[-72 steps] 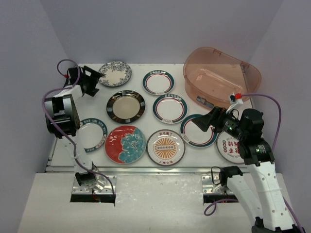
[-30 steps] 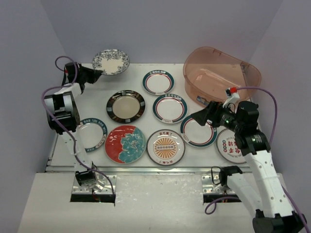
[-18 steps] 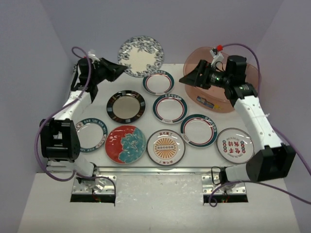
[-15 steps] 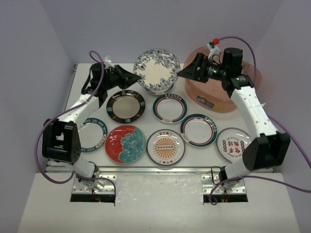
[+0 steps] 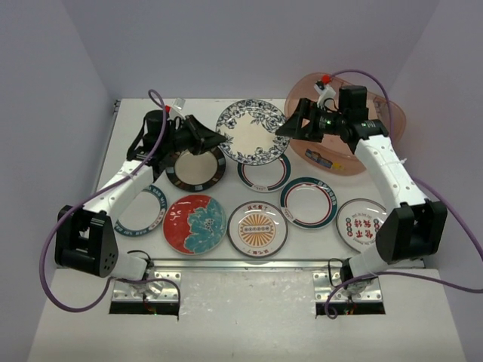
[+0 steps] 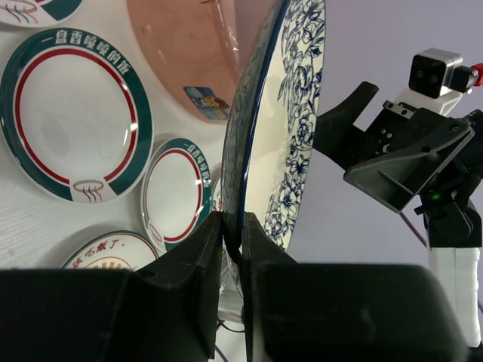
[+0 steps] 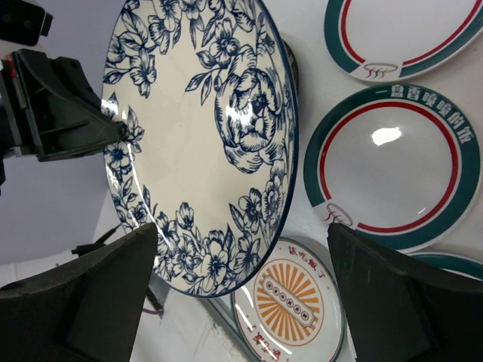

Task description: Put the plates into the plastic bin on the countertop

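A blue floral plate hangs tilted in the air over the middle of the countertop. My left gripper is shut on its left rim; in the left wrist view the jaws pinch the plate edge-on. My right gripper stands open just off the plate's right rim, not touching it. In the right wrist view the plate fills the space ahead of the wide-apart fingers. The plastic bin sits at the back right, behind the right arm.
Several plates lie flat on the countertop: dark-rimmed, teal-and-red rimmed and another partly under the lifted one, red-and-teal floral, orange sunburst, red-lettered, teal-lettered. Lavender walls close in on three sides.
My left arm lifted the blue floral plate off the back left and carried it rightward to the middle. My right arm swung from the front right up beside the bin, facing the plate.
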